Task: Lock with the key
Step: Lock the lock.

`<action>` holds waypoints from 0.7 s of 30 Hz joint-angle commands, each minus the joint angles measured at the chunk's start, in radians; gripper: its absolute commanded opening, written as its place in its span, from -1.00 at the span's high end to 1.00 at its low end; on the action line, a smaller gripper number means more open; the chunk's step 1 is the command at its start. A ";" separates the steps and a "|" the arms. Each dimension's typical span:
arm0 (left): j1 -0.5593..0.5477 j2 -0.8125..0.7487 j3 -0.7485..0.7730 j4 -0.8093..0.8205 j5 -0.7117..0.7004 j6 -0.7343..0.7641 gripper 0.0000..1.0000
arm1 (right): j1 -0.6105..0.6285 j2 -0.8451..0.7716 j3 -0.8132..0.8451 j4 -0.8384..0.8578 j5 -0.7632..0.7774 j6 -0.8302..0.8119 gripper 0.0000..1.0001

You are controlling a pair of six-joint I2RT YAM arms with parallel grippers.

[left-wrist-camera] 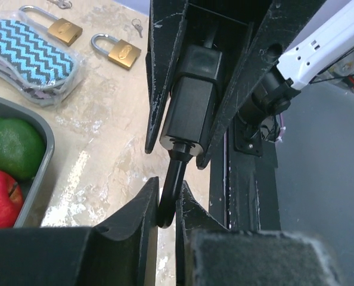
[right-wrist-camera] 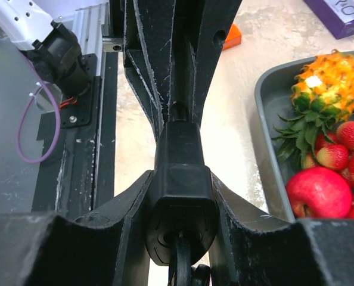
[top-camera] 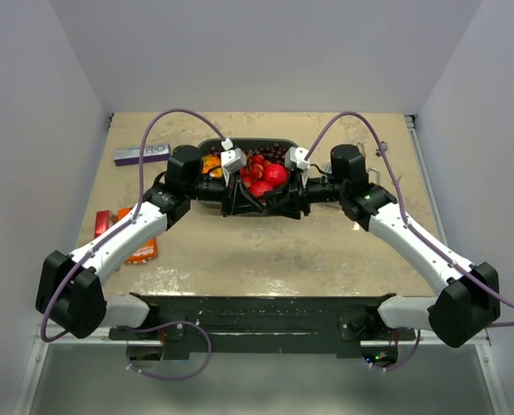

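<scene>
Watch your twist: left gripper [left-wrist-camera: 167,192] pinched tight on thin black stub [left-wrist-camera: 172,173] at end of black lock [left-wrist-camera: 195,101]. Key or shackle, can't tell. Turn off-axis and it slips or jams. Right gripper [right-wrist-camera: 180,179] clamped round lock body; loose hold lets body spin. Lock hangs between both grippers, above tabletop [left-wrist-camera: 105,149] middle, beside near edge of tray [left-wrist-camera: 43,155].

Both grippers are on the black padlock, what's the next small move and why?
Probably twist the left gripper slightly: it pinches the thin black piece, seemingly the key, at the end of the black padlock, whose body the right gripper clamps.
</scene>
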 commanded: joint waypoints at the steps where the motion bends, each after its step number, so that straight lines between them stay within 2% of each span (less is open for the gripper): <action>1: -0.141 0.017 0.171 0.613 0.027 -0.211 1.00 | 0.149 0.092 0.009 0.086 -0.088 -0.049 1.00; 9: -0.198 0.052 0.239 0.711 0.021 -0.257 1.00 | 0.201 0.137 0.000 0.098 -0.100 -0.065 1.00; 13: -0.209 0.056 0.242 0.702 0.043 -0.257 1.00 | 0.204 0.138 0.004 0.080 -0.095 -0.083 1.00; 18: -0.192 -0.013 0.183 0.499 0.049 -0.120 1.00 | 0.166 0.100 0.038 -0.082 -0.079 -0.144 1.00; 21: -0.134 -0.052 0.098 0.422 0.067 -0.093 1.00 | 0.109 0.071 0.049 -0.183 -0.066 -0.221 1.00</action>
